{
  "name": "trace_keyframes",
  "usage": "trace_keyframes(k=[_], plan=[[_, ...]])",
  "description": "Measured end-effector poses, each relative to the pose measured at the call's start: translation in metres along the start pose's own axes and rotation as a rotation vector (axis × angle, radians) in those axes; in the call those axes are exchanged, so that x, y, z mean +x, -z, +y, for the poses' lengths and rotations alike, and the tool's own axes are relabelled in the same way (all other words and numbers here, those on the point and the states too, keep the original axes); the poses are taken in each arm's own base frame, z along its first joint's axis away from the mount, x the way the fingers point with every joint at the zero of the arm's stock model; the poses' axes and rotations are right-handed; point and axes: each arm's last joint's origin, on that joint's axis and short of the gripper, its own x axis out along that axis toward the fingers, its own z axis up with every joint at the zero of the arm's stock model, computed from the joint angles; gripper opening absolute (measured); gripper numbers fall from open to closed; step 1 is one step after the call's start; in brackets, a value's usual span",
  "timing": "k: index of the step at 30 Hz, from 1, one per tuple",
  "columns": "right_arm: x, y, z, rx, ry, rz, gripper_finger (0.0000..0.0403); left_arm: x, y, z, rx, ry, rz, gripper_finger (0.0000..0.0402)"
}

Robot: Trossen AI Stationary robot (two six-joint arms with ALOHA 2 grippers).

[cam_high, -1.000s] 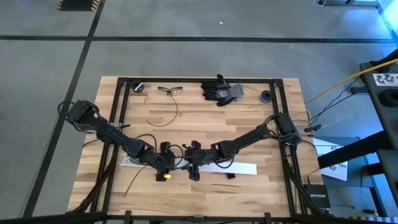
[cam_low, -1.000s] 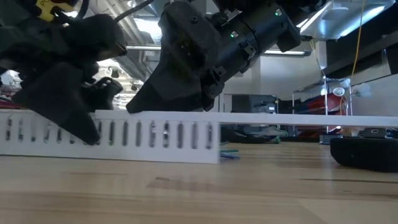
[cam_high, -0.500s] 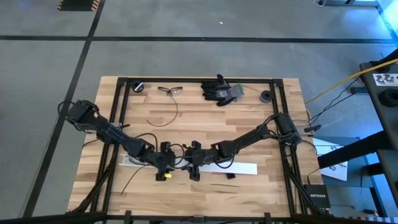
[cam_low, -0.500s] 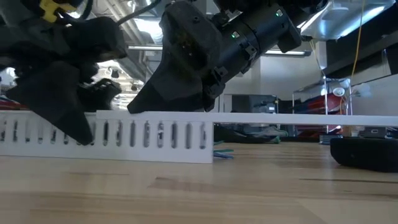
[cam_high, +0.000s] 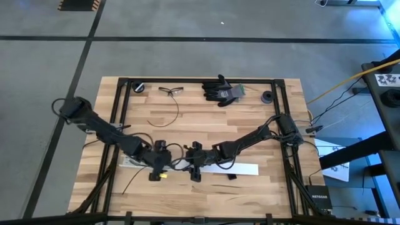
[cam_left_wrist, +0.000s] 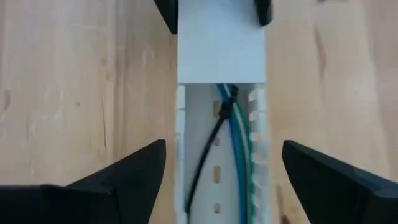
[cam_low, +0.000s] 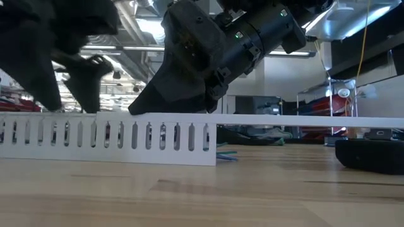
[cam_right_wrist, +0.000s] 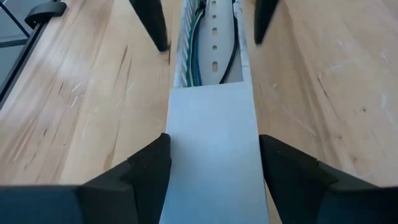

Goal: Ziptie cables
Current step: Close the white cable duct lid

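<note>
Leftmost, the left arm reaches in from the worktop's [cam_high: 187,128] 10 o'clock edge, and the left end effector [cam_left_wrist: 224,144] sits at about 8 o'clock from the worktop's centre. Its fingers [cam_left_wrist: 124,180] are spread wide. They stand on either side of the duct [cam_left_wrist: 181,155] with bare wood showing between each finger and the duct wall, and they grip nothing.

Next, the duct's uncovered stretch lies between the two end effectors. The cables [cam_left_wrist: 239,143], blue and green, run lengthwise inside it. One ziptie [cam_left_wrist: 225,109] is looped around them just short of the cover [cam_left_wrist: 221,50], and its black tail trails along the duct floor toward the left end effector. In the low view the slotted duct wall [cam_low: 126,135] stands upright on the worktop.

Further right, the right end effector [cam_right_wrist: 213,138] is at about 6 o'clock from the centre, facing the left one. It is closed on the cover, one finger [cam_right_wrist: 149,168] against each long edge. The cover runs on toward 4 o'clock.

Well apart from all this, glasses [cam_high: 170,90] lie at 11 o'clock and a dark glove [cam_high: 220,89] at 12 to 1 o'clock, near the far edge.
</note>
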Motion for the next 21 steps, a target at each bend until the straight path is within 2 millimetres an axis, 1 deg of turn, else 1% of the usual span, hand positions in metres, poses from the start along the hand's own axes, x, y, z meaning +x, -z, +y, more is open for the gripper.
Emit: trace_keyframes(k=[2, 4, 7, 10, 13, 16, 21], plan=[[0.000, 0.000, 0.000, -0.002, -0.004, 0.001, 0.0217, -0.003, 0.008, -0.004, -0.009, -0.022, -0.004, 0.0304], [0.000, 0.000, 0.000, -0.003, -0.006, 0.001, 0.0217, 0.002, 0.021, -0.008, -0.007, -0.043, 0.006, 0.0304], [0.000, 0.000, 0.000, -0.004, -0.007, 0.001, 0.0217, 0.008, 0.033, -0.014, -0.023, -0.037, -0.035, 0.0304], [0.000, 0.000, 0.000, -0.004, -0.008, 0.001, 0.0217, 0.014, 0.044, -0.015, -0.029, -0.031, -0.073, 0.0304], [0.000, 0.000, 0.000, -0.004, -0.008, -0.001, 0.0217, 0.020, 0.050, -0.012, -0.040, -0.023, -0.109, 0.0298], [0.000, 0.000, 0.000, -0.003, -0.009, -0.004, 0.0217, 0.024, 0.053, -0.007, -0.056, -0.016, -0.128, 0.0276], [0.003, -0.001, 0.001, 0.007, -0.019, -0.035, 0.0217, 0.028, 0.054, -0.003, -0.066, 0.003, -0.193, 0.0227]])
